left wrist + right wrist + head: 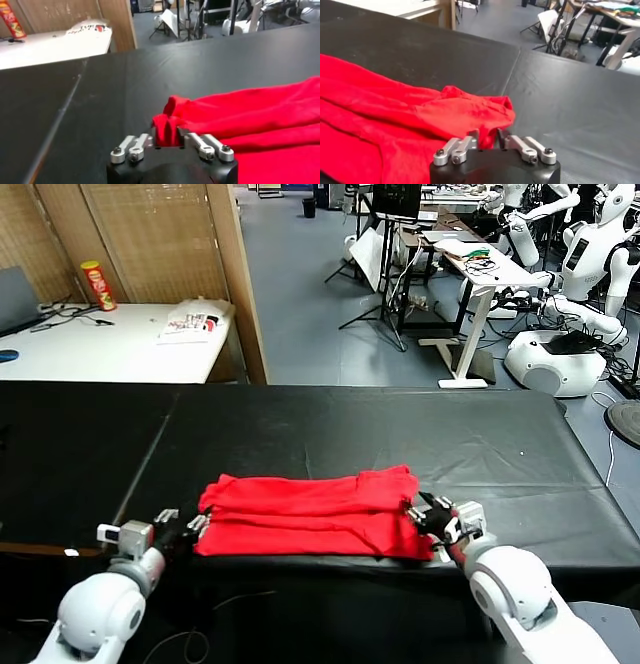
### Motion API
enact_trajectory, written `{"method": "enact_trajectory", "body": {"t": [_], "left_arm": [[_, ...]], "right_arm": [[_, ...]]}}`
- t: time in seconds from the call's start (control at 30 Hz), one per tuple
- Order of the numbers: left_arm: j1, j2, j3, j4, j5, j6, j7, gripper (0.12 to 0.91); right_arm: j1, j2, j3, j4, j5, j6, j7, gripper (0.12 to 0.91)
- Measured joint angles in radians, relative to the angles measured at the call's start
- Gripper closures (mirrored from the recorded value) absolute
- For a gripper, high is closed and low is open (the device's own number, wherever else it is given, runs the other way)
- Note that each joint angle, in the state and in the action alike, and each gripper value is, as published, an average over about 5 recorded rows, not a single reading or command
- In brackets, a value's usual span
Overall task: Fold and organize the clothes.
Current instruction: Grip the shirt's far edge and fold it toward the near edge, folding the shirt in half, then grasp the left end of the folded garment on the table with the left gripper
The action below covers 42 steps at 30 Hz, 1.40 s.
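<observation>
The folded red T-shirt (310, 516) is flanked on the black tabletop (400, 424) by the left gripper (190, 527) and right gripper (425, 519), jaws parted around its ends.

Red T-shirt (310, 514) lies folded, seemingly lengthwise, near the table's front edge.

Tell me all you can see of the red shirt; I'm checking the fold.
The red T-shirt looks like soft cotton, plain on the side showing, folded into a long wrinkled band lying flat across the black table near the front edge. The left claw sits at one end, the right claw at the other.
</observation>
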Motion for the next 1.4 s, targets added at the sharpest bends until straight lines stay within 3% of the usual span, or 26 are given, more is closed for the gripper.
{"method": "enact_trajectory", "body": {"t": [0.1,0.3,0.47,0.73,0.97,1.03,1.13,1.33,1.4], "left_arm": [[-0.019,-0.007,-0.017,0.000,-0.049,-0.008,-0.026,0.244],[-0.115,-0.038,-0.010,0.070,-0.100,-0.033,-0.054,0.232],[-0.192,-0.068,0.030,0.165,-0.087,-0.052,-0.054,0.232],[-0.250,-0.091,0.081,0.271,-0.095,-0.053,-0.041,0.232],[-0.259,-0.092,0.102,0.308,-0.076,-0.059,-0.028,0.236],[-0.261,-0.095,0.106,0.317,-0.066,-0.064,-0.027,0.260],[-0.262,-0.099,0.108,0.329,-0.054,-0.075,-0.024,0.373],[-0.258,-0.114,0.110,0.338,-0.020,-0.110,-0.019,0.706],[-0.253,-0.122,0.113,0.333,-0.001,-0.126,-0.016,0.813]], "right_arm": [[0.026,0.033,-0.008,-0.032,-0.030,0.046,0.017,0.228],[0.104,0.124,-0.052,-0.159,-0.105,0.105,0.033,0.227],[0.153,0.180,-0.075,-0.259,-0.119,0.120,0.044,0.227],[0.163,0.227,-0.074,-0.326,-0.128,0.121,0.044,0.227],[0.172,0.262,-0.074,-0.372,-0.168,0.149,0.020,0.251],[0.168,0.275,-0.072,-0.383,-0.186,0.159,0.015,0.324],[0.160,0.294,-0.066,-0.396,-0.203,0.173,0.019,0.484],[0.140,0.338,-0.057,-0.405,-0.234,0.206,0.046,0.807],[0.132,0.353,-0.056,-0.407,-0.250,0.218,0.056,0.863]]}}
